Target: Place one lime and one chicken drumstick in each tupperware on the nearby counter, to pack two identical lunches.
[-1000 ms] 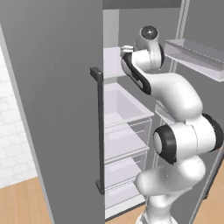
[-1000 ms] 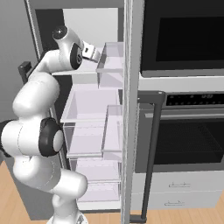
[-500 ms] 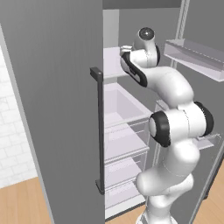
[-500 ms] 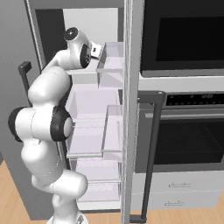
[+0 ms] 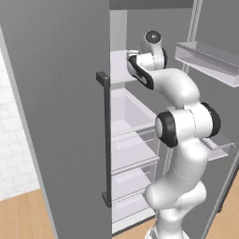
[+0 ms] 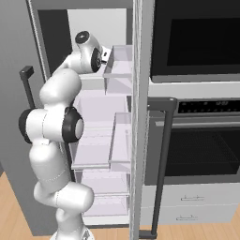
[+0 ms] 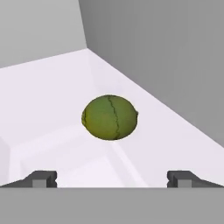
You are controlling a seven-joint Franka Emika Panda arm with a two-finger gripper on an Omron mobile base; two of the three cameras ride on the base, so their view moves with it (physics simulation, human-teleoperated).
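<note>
A lime (image 7: 109, 117), round and green, lies on a pale fridge shelf (image 7: 52, 96) close to the grey side wall, straight ahead in the hand view. My gripper (image 7: 111, 177) is open, its two dark fingertips (image 7: 41, 178) spread wide on either side of the lime and still short of it. From the base views the arm reaches up into the top shelf of the open fridge, the hand (image 5: 135, 58) (image 6: 105, 55) tucked inside. The drumsticks, the tupperware and the counter are out of view.
The open fridge door (image 5: 56, 116) with its dark bar handle (image 5: 106, 140) stands at the left. Door bins (image 5: 207, 58) hang to the right of the arm. Lower shelves and drawers (image 6: 101, 145) sit below. A black wall oven (image 6: 192, 136) stands right of the fridge.
The arm has stretched further into the top fridge shelf, carrying the hand deeper in. The base views have not shifted.
</note>
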